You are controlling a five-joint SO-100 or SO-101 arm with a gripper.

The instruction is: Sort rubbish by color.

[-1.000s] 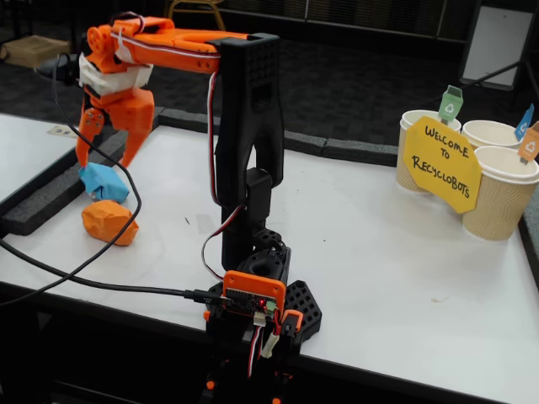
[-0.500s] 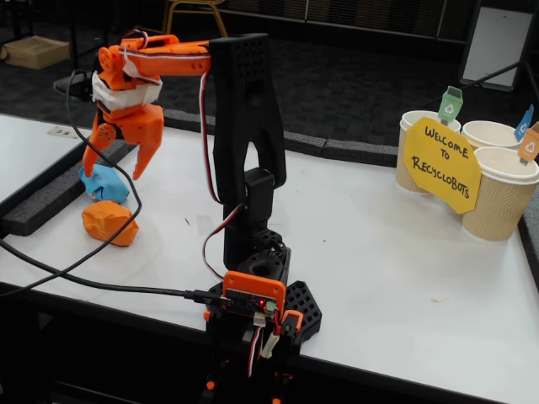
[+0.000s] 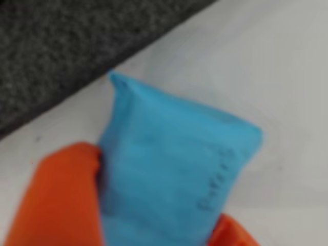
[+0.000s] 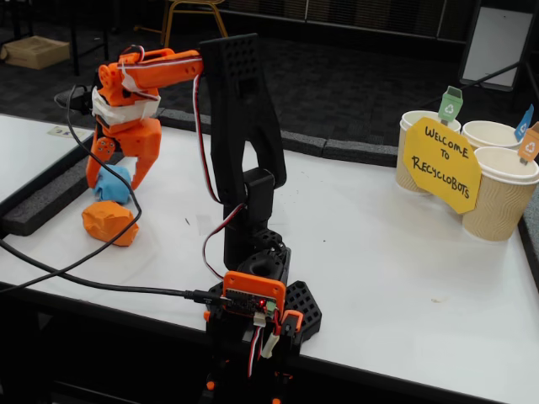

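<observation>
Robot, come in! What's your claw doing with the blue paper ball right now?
Gripper open, straddling blue wad. Not closed. Orange wad close beside, untouched.

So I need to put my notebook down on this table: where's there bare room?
The wide white stretch between the arm's base and the paper cups is bare. The left end is crowded: the pincer straddles the blue wad, orange wad and cable beside it.

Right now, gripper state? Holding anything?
Gripper: open, fingers on either side of the light blue wad on the table; not yet closed on it, nothing lifted.
</observation>
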